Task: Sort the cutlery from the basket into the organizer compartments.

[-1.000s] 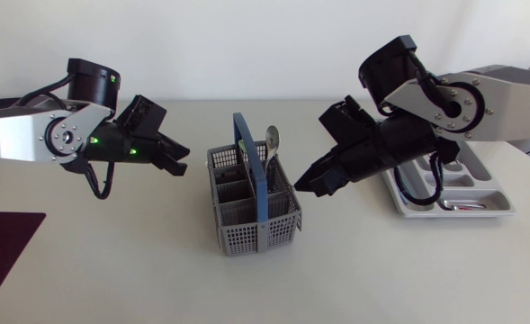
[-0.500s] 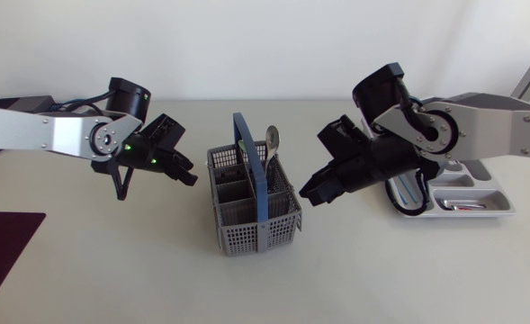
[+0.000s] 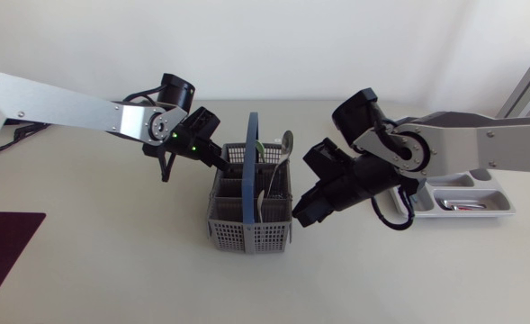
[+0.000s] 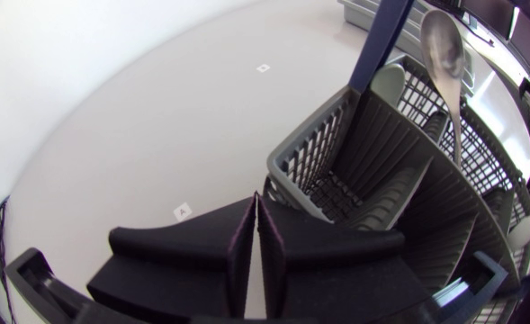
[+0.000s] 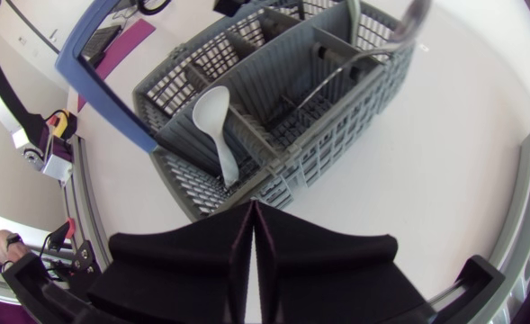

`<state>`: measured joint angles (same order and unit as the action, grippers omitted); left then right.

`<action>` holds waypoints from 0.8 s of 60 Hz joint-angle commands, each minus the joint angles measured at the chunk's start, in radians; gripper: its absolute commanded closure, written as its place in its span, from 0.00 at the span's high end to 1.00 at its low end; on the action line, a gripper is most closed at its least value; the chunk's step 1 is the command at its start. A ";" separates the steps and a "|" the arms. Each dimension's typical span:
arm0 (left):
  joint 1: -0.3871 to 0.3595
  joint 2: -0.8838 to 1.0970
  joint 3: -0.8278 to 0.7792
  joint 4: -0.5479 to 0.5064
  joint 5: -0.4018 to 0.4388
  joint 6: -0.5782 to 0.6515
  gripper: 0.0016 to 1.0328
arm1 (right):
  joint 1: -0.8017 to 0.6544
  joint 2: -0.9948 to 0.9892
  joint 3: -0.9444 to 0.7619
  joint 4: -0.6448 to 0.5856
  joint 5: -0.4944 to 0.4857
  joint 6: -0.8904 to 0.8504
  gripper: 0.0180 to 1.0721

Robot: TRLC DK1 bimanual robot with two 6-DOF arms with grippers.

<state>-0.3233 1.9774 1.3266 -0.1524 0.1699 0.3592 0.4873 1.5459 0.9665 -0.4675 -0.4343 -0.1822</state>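
Both arms now nearer the basket (image 3: 247, 236), left gripper (image 3: 218, 163) and right gripper (image 3: 300, 212) beside it, clenched empty.

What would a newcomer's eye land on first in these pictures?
A grey slotted plastic cutlery basket with a tall blue handle stands mid-table, a shiny metal spoon sticking up out of it. Two matte black grippers flank it with fingers shut: the left gripper at its left rim, the right gripper at its right wall. The grey organizer tray lies at the table's right.
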 commanded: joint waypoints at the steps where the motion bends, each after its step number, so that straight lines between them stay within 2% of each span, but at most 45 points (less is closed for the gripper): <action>1: -0.030 0.049 0.062 -0.007 0.003 -0.019 0.06 | 0.025 0.037 0.021 -0.005 -0.027 0.032 0.05; 10: -0.042 0.098 0.149 -0.044 0.003 -0.017 0.06 | 0.066 0.062 0.052 -0.016 -0.029 0.052 0.05; 18: 0.015 0.032 0.112 -0.056 0.005 0.004 0.06 | 0.002 -0.007 0.047 -0.034 -0.026 0.041 0.05; 22: 0.064 -0.060 0.028 -0.055 0.022 0.040 0.06 | -0.075 -0.017 0.055 -0.039 -0.026 0.024 0.05; 29: 0.096 -0.230 -0.138 -0.055 0.036 0.101 0.06 | -0.200 0.040 0.103 -0.023 -0.027 0.012 0.05; 38: 0.098 -0.463 -0.345 -0.059 0.051 0.173 0.06 | -0.271 0.155 0.192 0.032 -0.029 0.043 0.05; 48: 0.078 -0.687 -0.491 -0.165 0.088 0.241 0.06 | -0.305 0.301 0.339 0.041 -0.053 0.087 0.05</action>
<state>-0.2321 1.3788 0.9058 -0.2840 0.2337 0.5488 0.1951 1.7786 1.2407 -0.4374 -0.4759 -0.1394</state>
